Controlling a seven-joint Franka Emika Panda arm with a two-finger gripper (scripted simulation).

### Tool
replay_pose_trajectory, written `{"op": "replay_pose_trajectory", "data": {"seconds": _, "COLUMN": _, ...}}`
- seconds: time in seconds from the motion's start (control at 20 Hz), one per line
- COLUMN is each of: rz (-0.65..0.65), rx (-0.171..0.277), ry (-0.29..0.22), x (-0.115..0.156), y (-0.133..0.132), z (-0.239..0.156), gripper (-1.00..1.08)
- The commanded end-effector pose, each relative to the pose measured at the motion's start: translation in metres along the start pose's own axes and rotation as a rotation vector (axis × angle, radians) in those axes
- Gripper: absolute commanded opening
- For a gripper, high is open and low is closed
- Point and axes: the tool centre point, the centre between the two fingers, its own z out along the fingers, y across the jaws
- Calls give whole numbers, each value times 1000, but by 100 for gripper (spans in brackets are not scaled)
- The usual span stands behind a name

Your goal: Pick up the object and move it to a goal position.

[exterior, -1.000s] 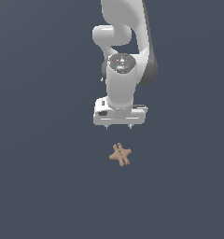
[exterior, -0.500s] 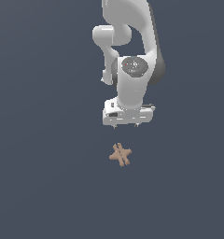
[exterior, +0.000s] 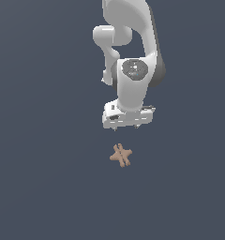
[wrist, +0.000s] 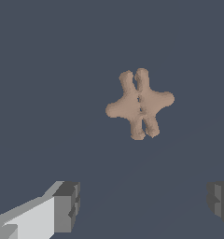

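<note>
Lowered and shifted toward the exterior view's right since a second earlier, the gripper (exterior: 128,125) hung above the object (exterior: 121,155), fingers (wrist: 67,205) spread wide, bare floor (exterior: 44,178) all around.

wrist view closer over object (wrist: 139,103)

You are looking at a simulated test scene, not a home, kitchen or workshop. The ground (exterior: 39,178) is one flat, even slate-blue plane that fills both views, without texture, edges, walls or furniture. The white arm (exterior: 133,56) is smooth and evenly shaded like a render, and the tan X-shaped object (exterior: 121,155) has soft, blobby rounded bars typical of a generated mesh. The grey fingers (wrist: 67,205) in the wrist view are plain, flat-shaded blocks.
</note>
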Motion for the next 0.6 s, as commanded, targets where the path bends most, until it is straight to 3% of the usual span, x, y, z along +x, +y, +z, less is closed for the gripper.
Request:
{"op": "replay_pose_trajectory", "data": {"seconds": 0.0, "rz": -31, "rx": -2, "ry": 1, "x": 3, "y": 1, "z": 3, "gripper": 100}}
{"op": "replay_pose_trajectory", "data": {"seconds": 0.55, "rz": -271, "rx": -15, "ry": 11, "x": 25, "y": 9, "z": 27, "gripper": 100}}
